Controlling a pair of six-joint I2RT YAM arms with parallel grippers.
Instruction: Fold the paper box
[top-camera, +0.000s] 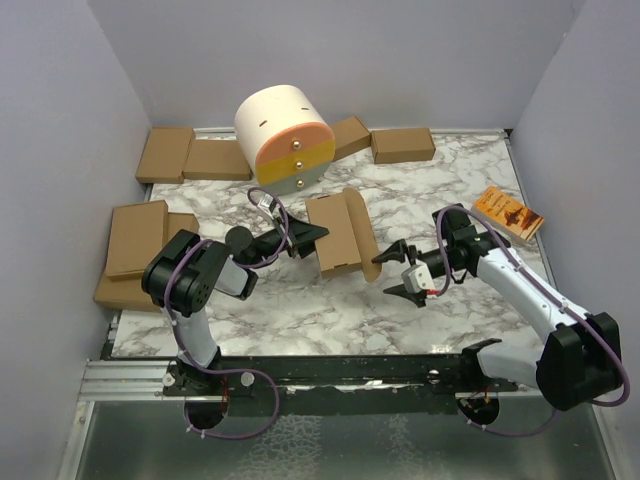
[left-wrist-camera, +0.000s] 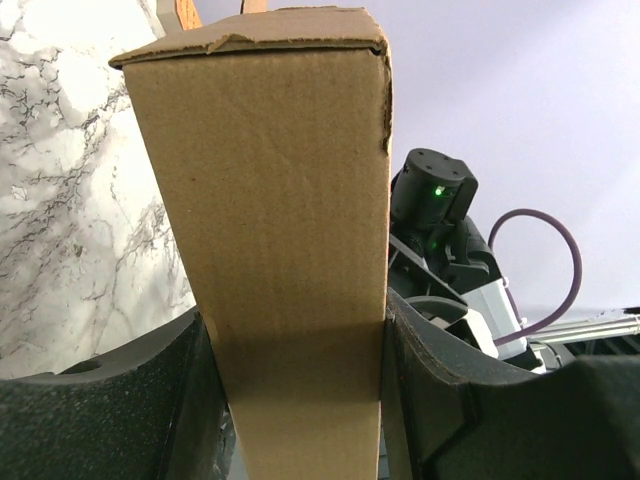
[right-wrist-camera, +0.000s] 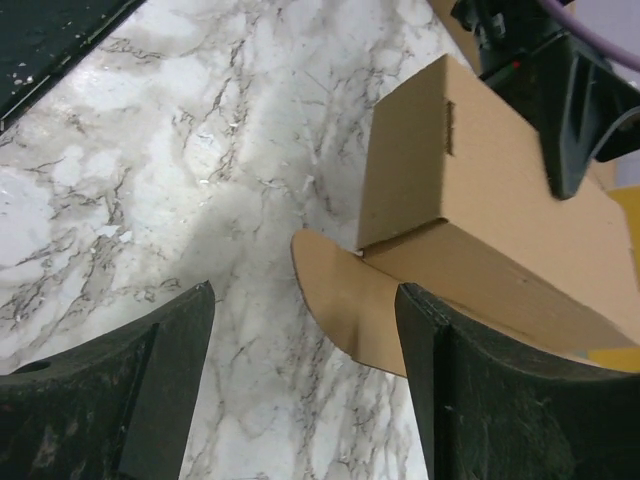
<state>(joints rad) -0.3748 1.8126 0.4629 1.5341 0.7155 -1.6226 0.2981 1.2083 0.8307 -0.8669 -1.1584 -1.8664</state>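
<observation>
The paper box (top-camera: 338, 236) is a brown cardboard piece, partly formed, held up off the marble table (top-camera: 300, 300) near its middle. My left gripper (top-camera: 312, 240) is shut on the box's left side. In the left wrist view a tall cardboard panel (left-wrist-camera: 280, 200) fills the gap, with both pads pressed against it. My right gripper (top-camera: 388, 274) is open just right of the box. In the right wrist view the box (right-wrist-camera: 470, 190) hangs ahead, and its rounded flap (right-wrist-camera: 350, 300) reaches between the fingers close to the right finger (right-wrist-camera: 480, 400), with no grip on it.
A rounded white, orange and yellow drawer unit (top-camera: 285, 135) stands at the back. Ready-made brown boxes lie at the back left (top-camera: 190, 157), back right (top-camera: 402, 145) and stacked at the left edge (top-camera: 135, 245). An orange booklet (top-camera: 508, 212) lies at the right.
</observation>
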